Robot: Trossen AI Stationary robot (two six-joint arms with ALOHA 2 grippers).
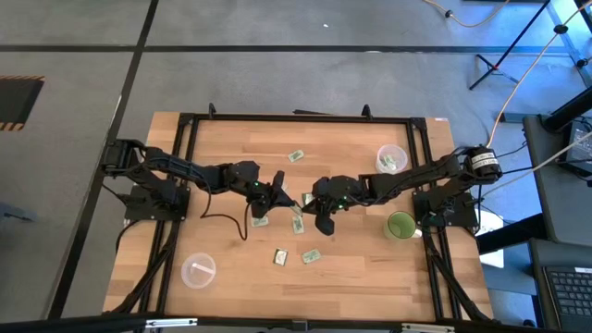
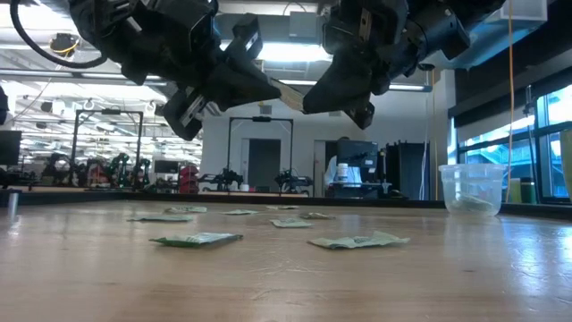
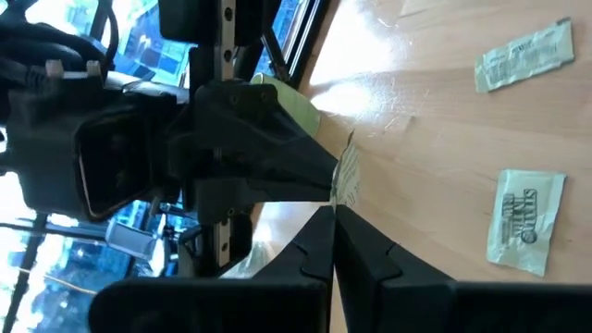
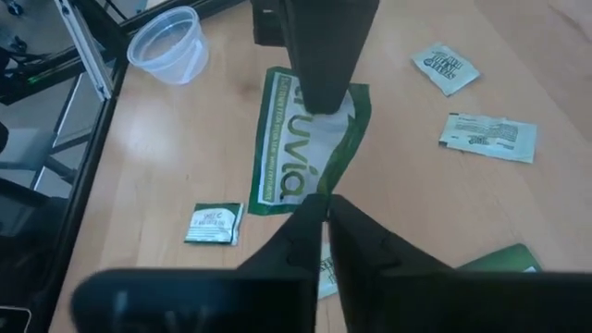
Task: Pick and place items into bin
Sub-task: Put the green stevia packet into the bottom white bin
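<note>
1. Left gripper (image 1: 280,196): pinched shut on one end of the held packet (image 4: 301,148), a long green-and-white one, lifted well above the table (image 1: 370,277) at mid-table.
2. Right gripper (image 1: 310,205): fingers narrow, tips closed on the opposite end of the same packet, facing the left gripper nose to nose.
3. Packet stretched between the two grippers, clear of the wood, seen edge-on in the low view.
4. Step in hand, judged: an arm-to-arm handover of one packet, both ends gripped, nothing dropped in a container yet.
5. Next move calls for one gripper to let go cleanly while the other keeps its pinch, then a carry to the clear cup (image 1: 391,159) on the left side; the one on the right already holds some packets. Cannot tell which arm is meant to keep it.
6. Risk, judged: thin packet, edge grip only, so could slip or flutter out on release.
7. Pose: both arms reaching inward from their table edges, wrists angled down toward each other, meeting just beside the table's centre.
8. Around: loose packets (image 1: 280,257) scattered flat on the wood, near and below the grippers; green cup (image 1: 400,225) close to the right arm's base; the left clear cup (image 1: 198,270) at the near-left corner.
</note>
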